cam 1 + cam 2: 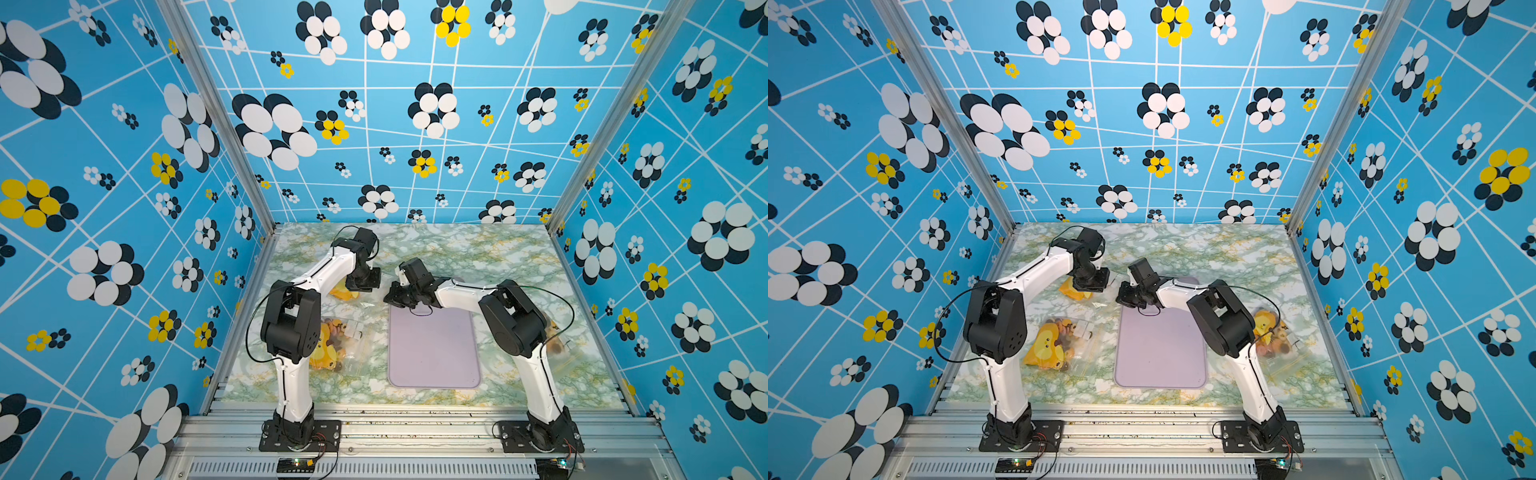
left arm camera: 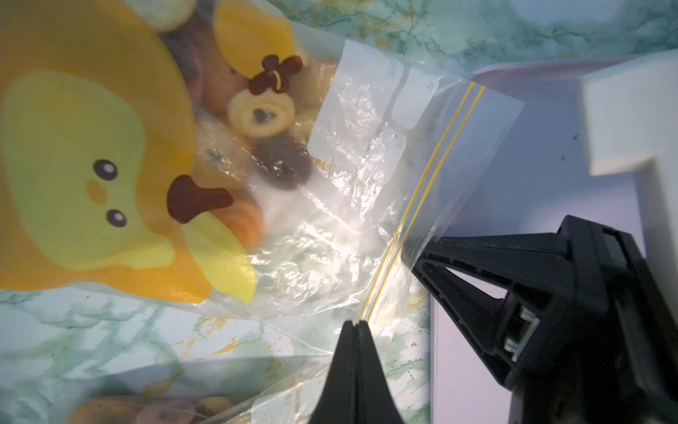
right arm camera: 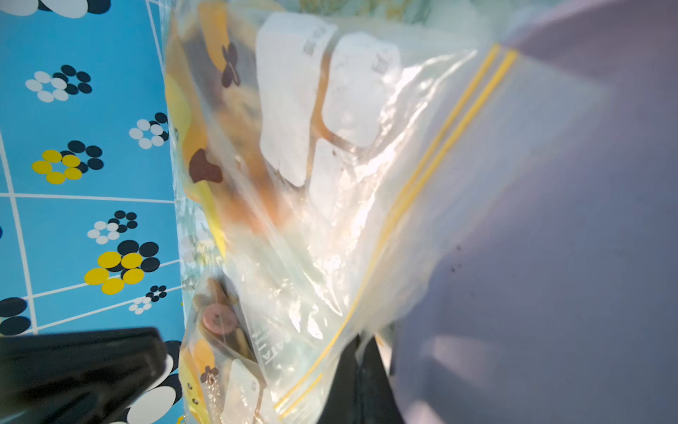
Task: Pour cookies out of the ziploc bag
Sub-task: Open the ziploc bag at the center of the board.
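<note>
Cookies (image 2: 261, 113), left wrist view: small rounds inside the ziploc bag (image 2: 367, 205); one is pale yellow with a dark centre, one dark brown, several orange.
Bag look, left wrist view: clear crinkled plastic with a yellow-orange duck print (image 2: 91, 165), a double yellow zip strip (image 2: 433, 172), and white panels (image 2: 348, 110) whose small print is too blurred to read.
Left fingers (image 2: 343, 363): pressed together, empty and clear of the zip strip.
Right fingers (image 2: 477, 260): tips closed on the bag's lip past the strip, by the edge of the lilac tray (image 2: 469, 367).
Right wrist view: the bag fills the frame and its strip runs down to the clamped right fingers. A second bag (image 3: 220, 330) behind shows a pink cookie and lettering I cannot read.
Top views: the held bag lies between the two arms at the tray's far left corner, low over the green-marbled counter (image 1: 478, 249). Whether it rests there I cannot tell.
Other bags, top views: the second bag sits beside the left arm, and a third bag (image 1: 1273, 332) beside the right arm.
</note>
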Robot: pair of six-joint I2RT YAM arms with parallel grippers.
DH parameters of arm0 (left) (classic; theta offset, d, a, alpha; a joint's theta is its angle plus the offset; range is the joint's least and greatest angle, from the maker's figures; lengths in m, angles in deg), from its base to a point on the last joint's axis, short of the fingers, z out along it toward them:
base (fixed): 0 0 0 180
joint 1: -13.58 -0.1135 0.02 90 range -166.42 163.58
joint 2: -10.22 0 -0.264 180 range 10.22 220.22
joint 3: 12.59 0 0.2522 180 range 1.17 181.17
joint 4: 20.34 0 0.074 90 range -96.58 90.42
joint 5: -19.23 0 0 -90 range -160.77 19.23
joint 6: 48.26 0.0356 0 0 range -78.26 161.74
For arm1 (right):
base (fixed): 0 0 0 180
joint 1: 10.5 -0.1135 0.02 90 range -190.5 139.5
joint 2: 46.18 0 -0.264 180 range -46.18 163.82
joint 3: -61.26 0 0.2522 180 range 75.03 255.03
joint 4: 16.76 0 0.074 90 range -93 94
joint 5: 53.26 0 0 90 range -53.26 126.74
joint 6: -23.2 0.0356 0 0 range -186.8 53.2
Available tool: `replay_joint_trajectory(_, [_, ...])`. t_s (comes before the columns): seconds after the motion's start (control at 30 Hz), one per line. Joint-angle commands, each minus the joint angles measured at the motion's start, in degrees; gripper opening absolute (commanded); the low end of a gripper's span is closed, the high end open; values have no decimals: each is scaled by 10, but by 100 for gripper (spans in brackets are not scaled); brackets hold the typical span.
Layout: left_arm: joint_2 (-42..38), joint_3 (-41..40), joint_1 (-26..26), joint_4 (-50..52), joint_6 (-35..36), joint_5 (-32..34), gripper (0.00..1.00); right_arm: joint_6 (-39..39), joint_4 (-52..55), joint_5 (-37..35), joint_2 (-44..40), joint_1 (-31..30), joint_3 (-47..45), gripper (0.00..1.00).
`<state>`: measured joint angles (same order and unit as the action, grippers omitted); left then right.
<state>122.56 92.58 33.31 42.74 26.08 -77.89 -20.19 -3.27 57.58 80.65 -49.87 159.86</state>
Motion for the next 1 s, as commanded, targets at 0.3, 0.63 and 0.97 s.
replay_joint_trajectory(0.3, [-54,-80,-2,-64,-7,-62,19,36,-89,44,-42,-1,-38,0])
replay_joint_trajectory(0.63, [-82,-115,-2,-106,-6,-91,32,84,-146,76,-34,1,-44,0])
replay_joint_trajectory(0.97, [-65,-104,-3,-95,-6,-71,26,90,-156,80,-40,4,-58,0])
